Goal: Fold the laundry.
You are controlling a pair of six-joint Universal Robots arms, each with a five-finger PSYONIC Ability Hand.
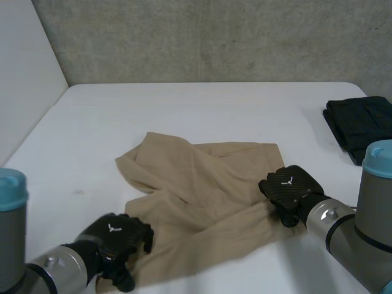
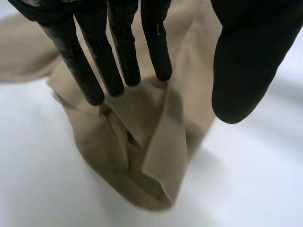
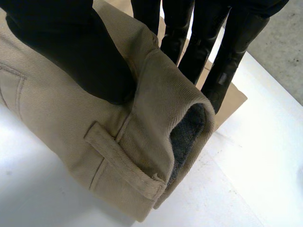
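Tan trousers lie crumpled in the middle of a white table, with one leg folded loosely across the other.

The left hand is at the trousers' near left corner, at a leg end. In its wrist view the fingers are straight and spread wide from the thumb. The fingertips are at or just above a bunched fold of the cloth, and nothing is pinched between them and the thumb.

The right hand is at the trousers' right edge, at the waistband. In its wrist view the thumb presses down on top of the rolled waistband and the fingers are behind the same fold, so the cloth is clamped between them. A belt loop and grey lining show just below the thumb.

A dark folded garment lies well to the right of the trousers, at the table's edge.
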